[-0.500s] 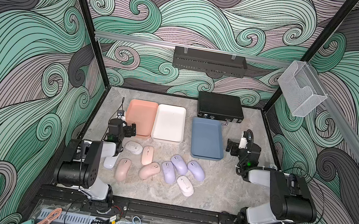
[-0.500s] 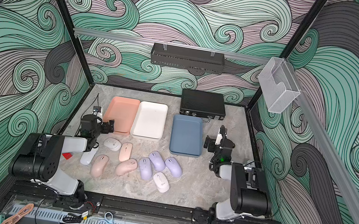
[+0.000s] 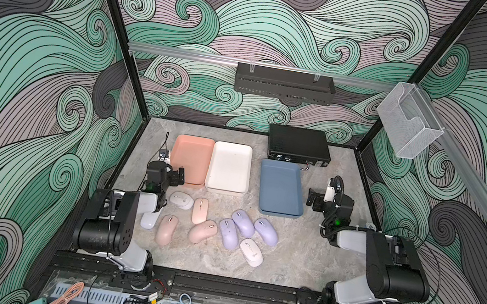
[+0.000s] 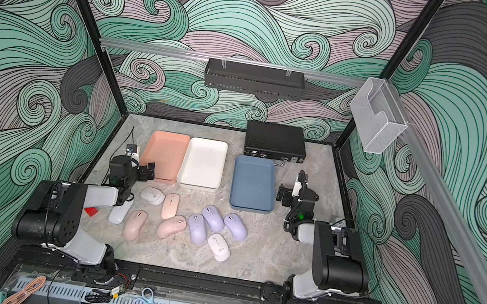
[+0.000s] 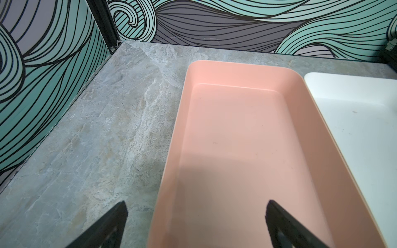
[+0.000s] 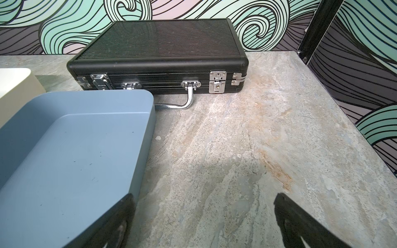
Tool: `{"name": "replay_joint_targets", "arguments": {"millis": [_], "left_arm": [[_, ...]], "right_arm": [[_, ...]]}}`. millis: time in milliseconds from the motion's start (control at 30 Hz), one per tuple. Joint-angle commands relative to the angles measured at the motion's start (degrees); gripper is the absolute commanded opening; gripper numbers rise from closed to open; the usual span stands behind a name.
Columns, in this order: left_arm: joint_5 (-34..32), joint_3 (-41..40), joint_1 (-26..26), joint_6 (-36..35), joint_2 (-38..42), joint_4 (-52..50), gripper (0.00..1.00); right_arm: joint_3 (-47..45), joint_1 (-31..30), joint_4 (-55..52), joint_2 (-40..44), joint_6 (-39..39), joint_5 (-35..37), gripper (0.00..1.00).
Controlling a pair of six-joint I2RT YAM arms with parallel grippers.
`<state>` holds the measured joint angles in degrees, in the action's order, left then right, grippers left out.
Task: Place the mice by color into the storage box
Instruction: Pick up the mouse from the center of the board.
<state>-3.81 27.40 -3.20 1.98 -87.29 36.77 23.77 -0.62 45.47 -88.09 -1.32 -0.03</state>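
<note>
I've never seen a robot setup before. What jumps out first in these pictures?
A huddle of pastel computer mice, pink, purple and whitish, lies loose near the front of the grey table. Behind them stand three empty trays: a salmon tray, a white tray close beside it and a blue tray set apart, with a black case behind. The left gripper and the right gripper hang open, holding nothing.
</note>
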Motion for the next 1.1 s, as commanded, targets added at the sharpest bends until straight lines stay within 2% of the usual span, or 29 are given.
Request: {"name": "replay_joint_targets", "arguments": {"millis": [0,567,600,733,767,800,867,1000,1067], "left_arm": [[0.7,0.7,0.0,0.3,-0.2,-0.6,0.99],[0.5,0.4,0.0,0.2,0.3,-0.1,0.99],[-0.1,1.7,-0.1,0.4,0.9,-2.3,0.99],[-3.1,18.2,-0.1,5.4,2.9,-32.6,0.99],[-3.7,23.0,-0.1,7.8,2.6,-38.6,0.99],[-3.2,26.2,-0.1,8.8,2.8,-42.3,0.99],[-0.4,30.3,-0.1,11.0,5.2,-46.3,0.98],[4.4,31.0,-0.1,15.9,15.8,-43.2,0.99],[4.1,32.7,-0.1,19.7,20.2,-43.3,0.99]], "right_arm": [[0.2,0.0,0.6,0.4,-0.8,0.0,1.0],[0.3,0.3,0.5,0.4,-0.5,-0.5,0.99],[0.4,0.3,0.4,0.3,-0.5,-0.6,1.0],[0.0,0.3,0.7,0.6,-0.6,-0.3,1.0],[0.1,-0.3,1.4,1.0,-0.1,2.7,1.0],[0.8,-1.0,-0.5,2.4,0.8,7.1,1.0],[6.0,-1.3,-14.3,7.7,1.9,11.2,1.0],[17.4,-2.2,-34.2,15.8,6.1,10.9,1.0],[24.8,-3.1,-45.5,19.1,9.2,11.5,1.0]]}}
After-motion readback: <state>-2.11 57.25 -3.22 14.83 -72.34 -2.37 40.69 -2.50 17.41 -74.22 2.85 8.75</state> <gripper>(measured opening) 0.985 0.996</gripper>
